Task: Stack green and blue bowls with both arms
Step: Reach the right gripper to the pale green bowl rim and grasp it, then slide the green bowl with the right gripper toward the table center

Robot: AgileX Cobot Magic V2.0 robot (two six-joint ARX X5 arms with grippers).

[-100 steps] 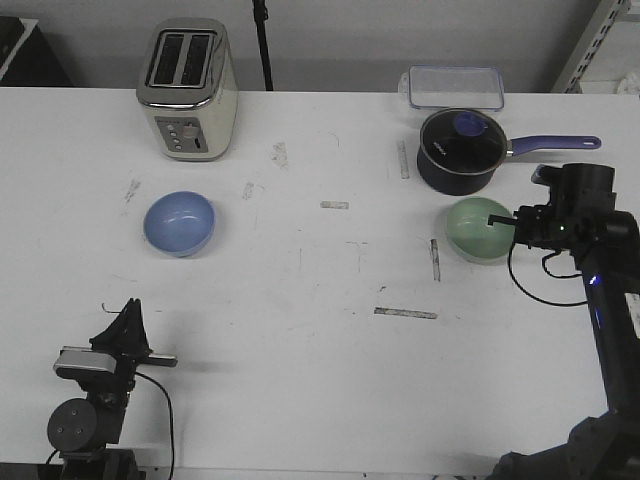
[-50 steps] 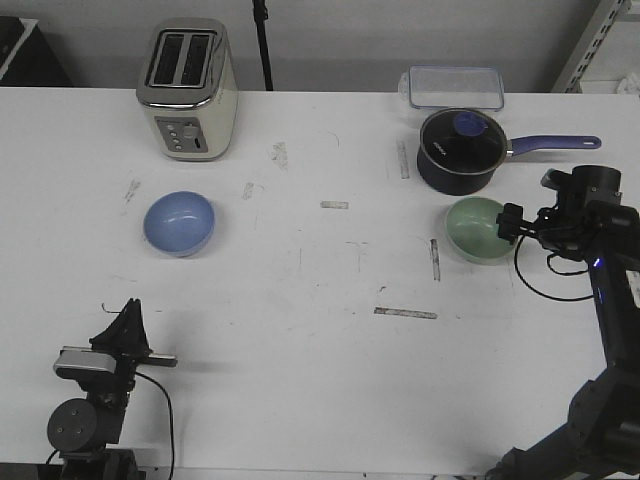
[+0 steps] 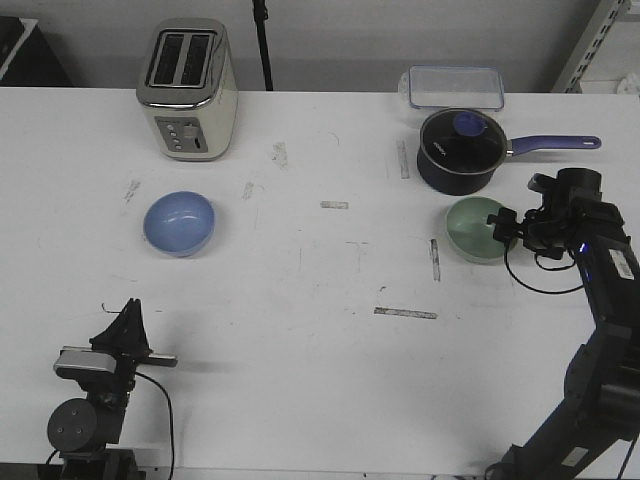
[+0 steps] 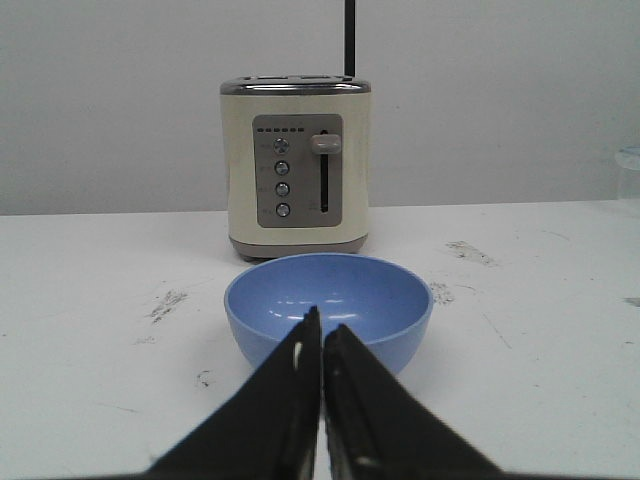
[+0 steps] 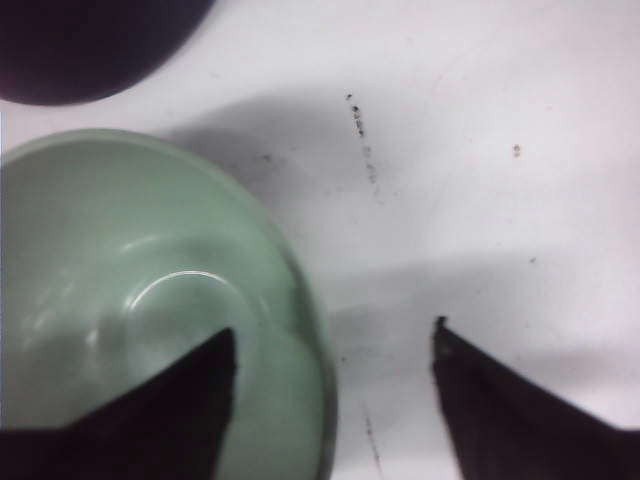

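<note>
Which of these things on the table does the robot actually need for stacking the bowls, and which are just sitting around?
Needed:
green bowl
blue bowl
right gripper, open astride the green bowl's rim
left gripper, shut

Just lying about:
toaster
saucepan
clear lidded container

Glossy smooth green bowl (image 5: 150, 300), blue bowl (image 4: 328, 307) – satin, scuffed matt table (image 3: 320, 350)

In the right wrist view, the green bowl (image 5: 150, 300) is cut off by the picture's edge, and a blurred dark saucepan (image 5: 90, 45) shows only partly. In the front view, the right gripper (image 3: 497, 222) hides part of that bowl's rim.
</note>
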